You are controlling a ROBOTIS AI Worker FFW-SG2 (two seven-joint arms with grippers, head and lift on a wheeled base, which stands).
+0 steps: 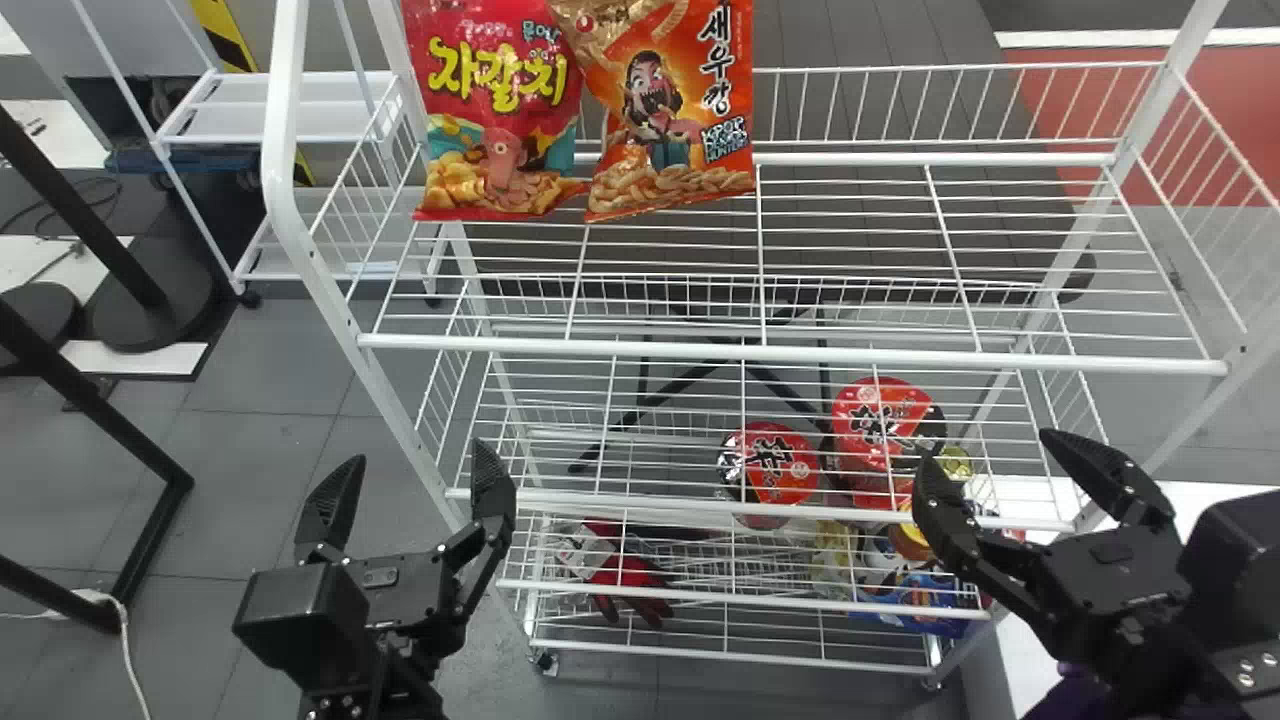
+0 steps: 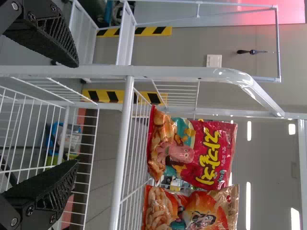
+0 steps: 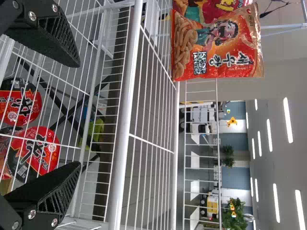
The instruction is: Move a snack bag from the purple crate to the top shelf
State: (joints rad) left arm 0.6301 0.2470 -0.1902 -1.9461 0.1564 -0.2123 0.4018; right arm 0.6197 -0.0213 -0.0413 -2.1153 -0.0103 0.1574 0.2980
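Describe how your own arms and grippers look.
The left gripper and right gripper match: matte black, with blocky housings, small silvery screws and two tapering fingers with ribbed, lattice-like sides. Pale bolt heads dot the black right arm.

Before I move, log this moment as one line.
left gripper: open, empty | right gripper: open, empty | both in front of rack | top shelf: red bag, orange bag upright, toward left end

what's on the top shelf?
On the top shelf, toward its left end: a red snack bag and an orange snack bag, upright, side by side. They cover the space directly behind them, so can't tell if anything sits there.
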